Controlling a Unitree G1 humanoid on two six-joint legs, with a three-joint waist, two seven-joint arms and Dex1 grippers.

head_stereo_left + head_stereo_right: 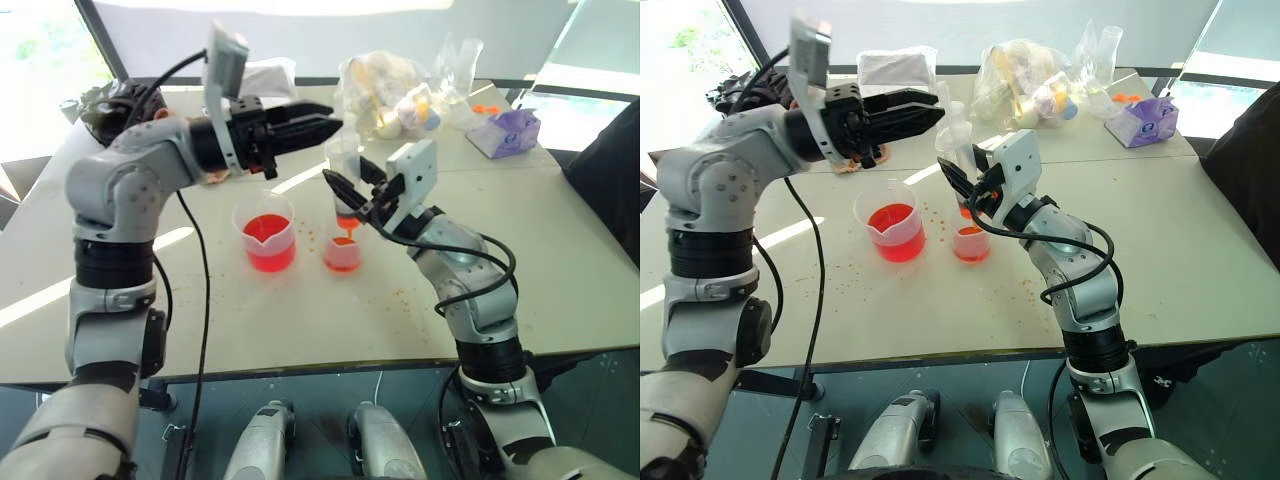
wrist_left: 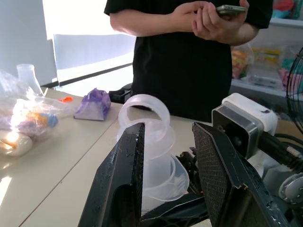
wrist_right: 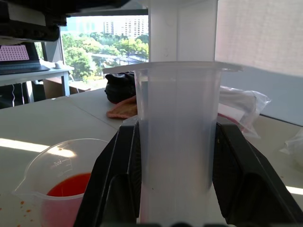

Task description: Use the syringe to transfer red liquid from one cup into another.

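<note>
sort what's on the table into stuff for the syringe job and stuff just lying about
For the job: syringe in the right gripper; spouted beaker of red liquid; smaller cup; left gripper.

Lying about: purple tissue pack; plastic bags; clear flask.

A crumpled clear plastic bag (image 1: 395,92) stuffed with pale and yellow items lies at the far side of the white surface (image 1: 560,270), with a clear glass conical flask (image 1: 457,62) just behind it and a small purple crinkled packet (image 1: 506,133) near the far right edge. A folded white cloth (image 1: 897,68) sits at the far middle, a dark bundle (image 1: 108,104) rests at the far left corner, and small orange specks (image 1: 400,296) are scattered over the middle of the surface. A person in a black shirt (image 2: 184,56) stands beyond the surface's right side, holding a phone (image 2: 230,9) in both hands.
</note>
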